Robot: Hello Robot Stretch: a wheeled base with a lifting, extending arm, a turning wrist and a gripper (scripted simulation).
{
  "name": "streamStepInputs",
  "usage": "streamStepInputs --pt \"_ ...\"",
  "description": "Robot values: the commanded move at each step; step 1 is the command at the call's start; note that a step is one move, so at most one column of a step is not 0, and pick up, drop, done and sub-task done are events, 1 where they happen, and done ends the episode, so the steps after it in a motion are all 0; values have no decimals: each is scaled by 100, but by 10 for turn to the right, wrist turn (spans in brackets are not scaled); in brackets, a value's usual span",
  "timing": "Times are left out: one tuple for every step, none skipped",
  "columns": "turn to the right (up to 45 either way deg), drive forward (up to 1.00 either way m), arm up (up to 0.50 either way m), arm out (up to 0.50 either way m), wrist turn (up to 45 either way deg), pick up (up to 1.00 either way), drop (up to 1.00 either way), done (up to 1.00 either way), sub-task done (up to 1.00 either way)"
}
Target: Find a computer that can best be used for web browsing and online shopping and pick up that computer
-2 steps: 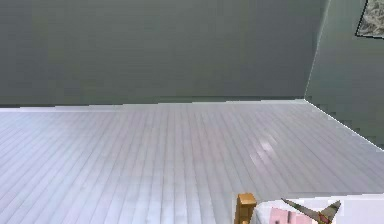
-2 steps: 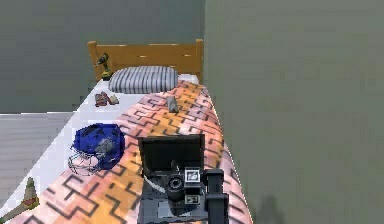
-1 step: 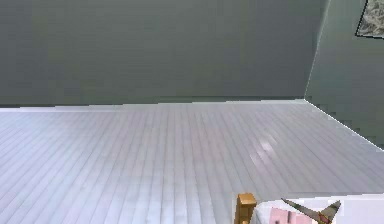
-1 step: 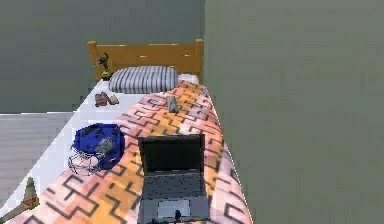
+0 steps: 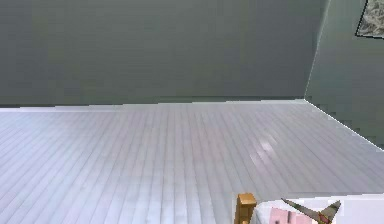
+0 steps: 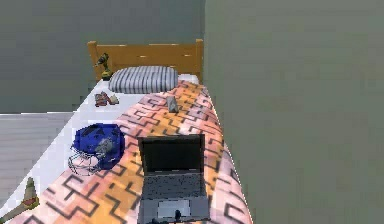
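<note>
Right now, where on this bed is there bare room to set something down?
Free: the patterned quilt between the striped pillow and the open grey laptop. Crowded: the near end, laptop beside the blue rounded object.

You look across a pale plank floor (image 5: 150,160) that fills the lower frame and runs back to a grey wall (image 5: 150,50), with a white baseboard (image 5: 150,104) along its foot. A second grey wall (image 5: 345,80) angles in at the right, and a framed picture (image 5: 371,20) hangs on it in the upper right corner. At the bottom edge, right of centre, you see a wooden post (image 5: 246,205), with a patterned cover (image 5: 310,211) just beside it.
</note>
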Motion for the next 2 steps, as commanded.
streamStepInputs --pt "0 0 10 0 0 0 0 0 0" --pt "0 0 0 0 0 0 0 100 0"
